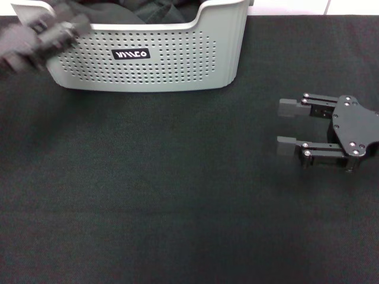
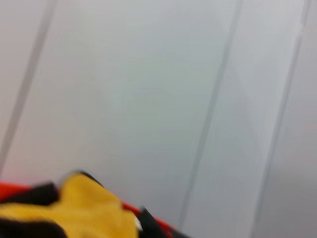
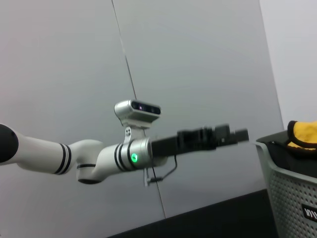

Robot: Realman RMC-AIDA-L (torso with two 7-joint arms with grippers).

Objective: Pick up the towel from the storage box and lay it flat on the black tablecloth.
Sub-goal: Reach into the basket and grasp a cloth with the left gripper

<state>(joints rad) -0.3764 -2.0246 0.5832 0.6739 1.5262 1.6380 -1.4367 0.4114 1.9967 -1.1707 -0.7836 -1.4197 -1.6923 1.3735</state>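
Observation:
The storage box (image 1: 148,65), light grey with dotted sides and a black label, stands at the far edge of the black tablecloth (image 1: 177,195). The towel shows its yellow face in the left wrist view (image 2: 84,208) and above the box rim in the right wrist view (image 3: 303,133); in the head view I cannot make it out. My left gripper (image 1: 56,32) is blurred, over the box's left front corner; it also shows in the right wrist view (image 3: 218,136), level with the box rim and apart from it. My right gripper (image 1: 288,126) is open and empty, low over the tablecloth at the right.
A dark cloth bundle (image 1: 148,9) lies in the box. A pale panelled wall (image 2: 158,99) stands behind the table. The tablecloth stretches bare in front of the box.

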